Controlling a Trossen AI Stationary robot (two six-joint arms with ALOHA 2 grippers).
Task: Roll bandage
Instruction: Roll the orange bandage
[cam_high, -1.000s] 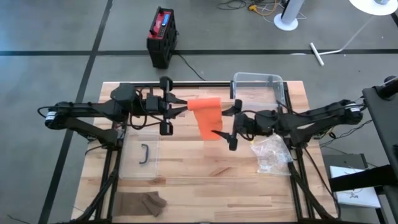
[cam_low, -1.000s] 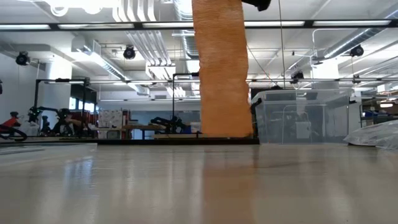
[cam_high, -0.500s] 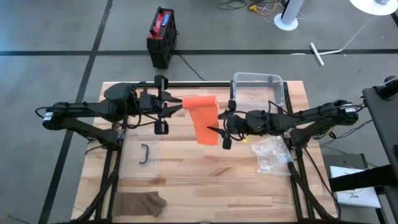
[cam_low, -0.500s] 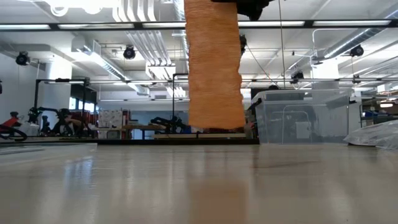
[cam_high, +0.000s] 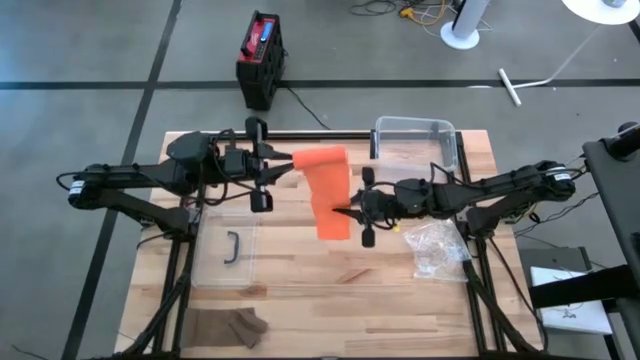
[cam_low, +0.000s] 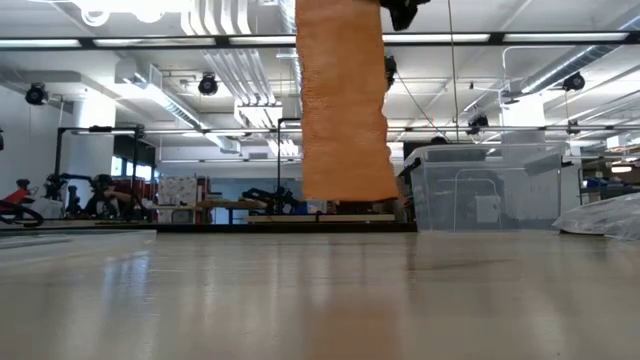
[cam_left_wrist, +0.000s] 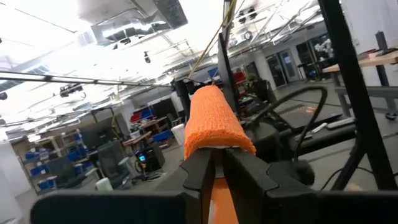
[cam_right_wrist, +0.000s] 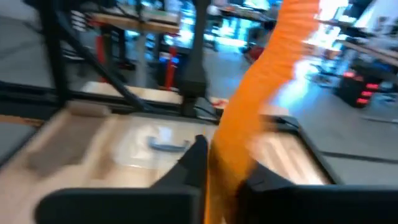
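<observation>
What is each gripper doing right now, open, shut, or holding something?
Left gripper: shut on the top end of the orange bandage.
Right gripper: shut on the bandage's hanging lower part.

— What holds everything?
— A wooden table (cam_high: 300, 270) of pale planks.
— And on it?
— A clear lid with a dark handle (cam_high: 232, 246), a clear bin (cam_high: 413, 127) at the far edge, a crumpled plastic bag (cam_high: 436, 247), and a brown cloth (cam_high: 228, 326) near the front.
</observation>
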